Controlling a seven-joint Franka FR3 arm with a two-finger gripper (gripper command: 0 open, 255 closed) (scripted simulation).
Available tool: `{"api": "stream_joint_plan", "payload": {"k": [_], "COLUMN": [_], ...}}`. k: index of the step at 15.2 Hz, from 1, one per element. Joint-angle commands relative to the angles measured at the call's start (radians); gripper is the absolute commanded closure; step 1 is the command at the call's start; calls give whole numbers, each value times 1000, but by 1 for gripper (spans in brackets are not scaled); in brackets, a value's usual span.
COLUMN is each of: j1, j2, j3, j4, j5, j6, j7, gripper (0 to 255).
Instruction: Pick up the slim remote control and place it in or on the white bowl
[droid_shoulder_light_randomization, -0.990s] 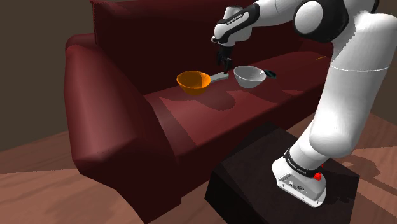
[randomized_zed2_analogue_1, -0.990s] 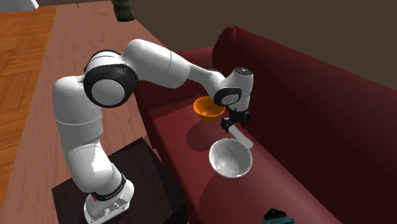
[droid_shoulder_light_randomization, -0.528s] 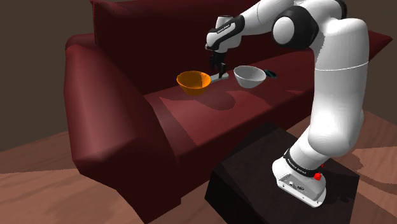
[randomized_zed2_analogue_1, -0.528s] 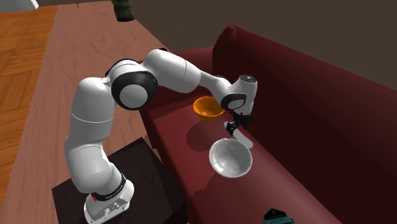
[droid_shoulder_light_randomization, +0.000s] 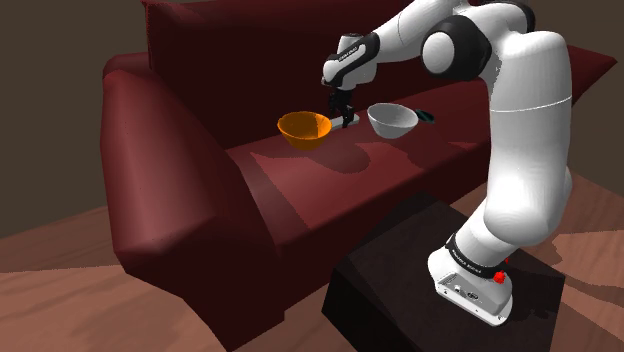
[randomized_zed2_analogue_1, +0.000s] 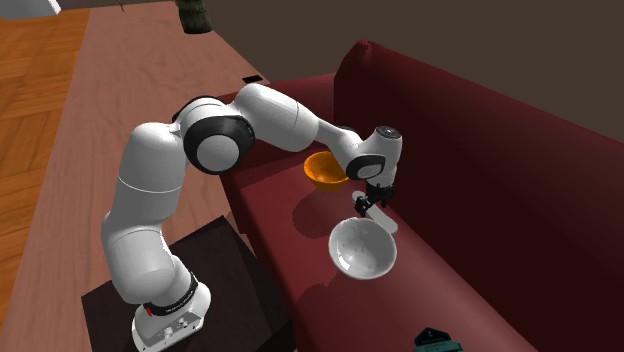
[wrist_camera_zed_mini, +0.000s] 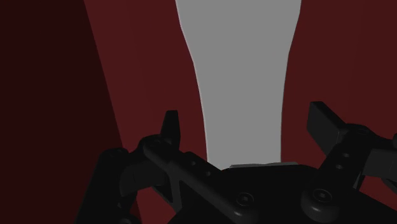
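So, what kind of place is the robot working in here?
Probably a living room in a house: a dark red sofa stands on a wooden floor, with an orange bowl and a white bowl on its seat.

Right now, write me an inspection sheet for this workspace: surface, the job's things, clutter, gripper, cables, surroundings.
Surface: dark red sofa seat; all the items lie on it.
Job's things: slim grey remote, flat on the seat between the two bowls; white bowl, upright and empty.
Clutter: orange bowl beside the remote; small dark object on the seat beyond the white bowl.
Gripper: gripper open, low over the remote, its fingers on either side and not touching it.
Cables: nothing seen.
Surroundings: black stand on a wooden floor.
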Motion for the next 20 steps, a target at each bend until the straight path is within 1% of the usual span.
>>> {"api": "stream_joint_plan", "payload": {"k": [1, 4, 5, 14, 20], "j1": [-1, -1, -1, -1, 7], "j2": [3, 3, 4, 3, -42], "j3": [0, 0, 0, 0, -11], "j4": [1, 1, 2, 1, 17], "j5": [1, 1, 1, 1, -16], "j6": [2, 2, 2, 1, -58], "j7": [0, 0, 0, 0, 9], "gripper": [0, 0, 255, 255, 255]}}
